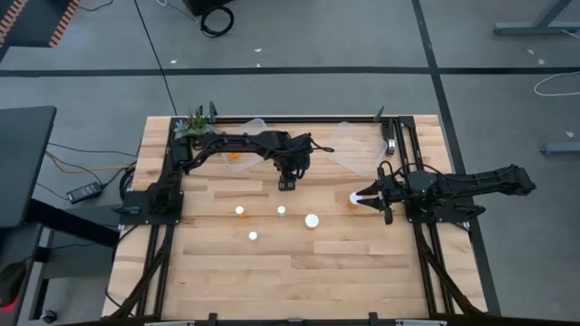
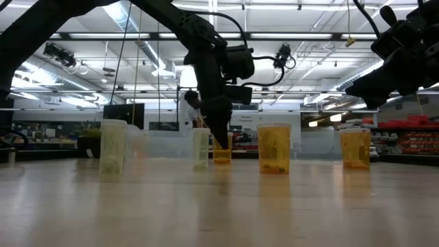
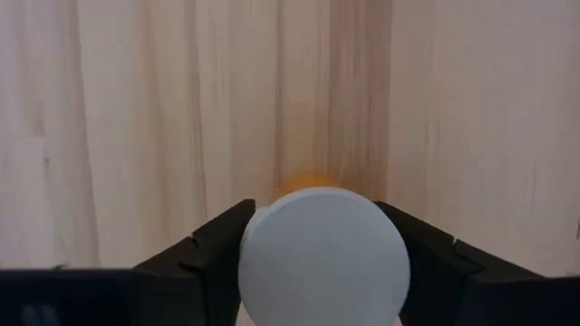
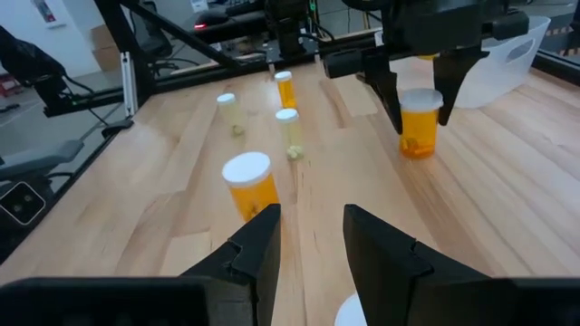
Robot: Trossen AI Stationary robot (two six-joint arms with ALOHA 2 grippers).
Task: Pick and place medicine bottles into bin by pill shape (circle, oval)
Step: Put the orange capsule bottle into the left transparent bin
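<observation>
Left arm first: the left gripper (image 1: 286, 184) is closed onto the round white cap of a small orange see-thru pill bottle (image 4: 418, 131), one finger each side. Can't tell whether the bottle's base is on the pale wood table (image 1: 208, 272) or just clear of it. Risk here, imo: the grip is high up on the cap and upper body only, so a quick swing toward the clear plastic bin (image 1: 358, 145) beyond the held bottle could let it twist or slip out. I can't see the pills inside well enough to tell the shape, so it could also land in the wrong bin.

On the side of the held bottle away from the bin, the other bottles stand loose: a slim white-capped bottle (image 1: 240, 211) well to its left, another tiny one (image 1: 253, 236) farther out, a slim pale one (image 1: 282, 210) nearest, and a wide orange bottle w/ broad white cap (image 1: 312, 220) just right of that. They're upright and light, so a low pass would prob. knock them over.

Right of the held bottle, the right gripper (image 1: 367, 196) hangs w/ fingers spread above another white-capped orange bottle (image 1: 353, 197). The cap looks off-centre under one finger, so coming straight down may tip it. Both arms sit close, and the bin lies between them, so they could clash.
</observation>
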